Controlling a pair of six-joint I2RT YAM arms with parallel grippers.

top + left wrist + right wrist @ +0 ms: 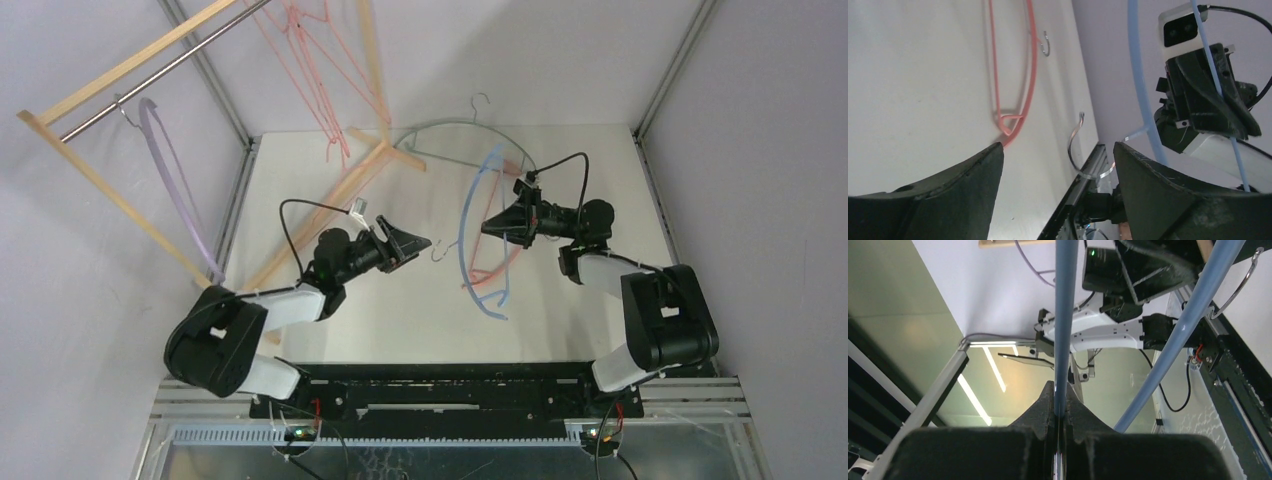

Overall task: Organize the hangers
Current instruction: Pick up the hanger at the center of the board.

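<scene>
- R gripper [487,228] was clenched on the blue hanger [463,235], pinching its thin bar; hanger stood tilted on edge over mid table [380,320].
- L gripper [420,243] was released, jaws wide, nothing in them. The blue hanger's metal hook [440,254] was just beside its tips.
- Pink hanger [1034,70] lay flat on table, below the blue one.
- Grey-green hanger [450,125] lay flat nr far edge.
- Lilac hanger [175,190] + pink-red wire hangers [320,80] hung on rack rod [160,70], far L.
</scene>
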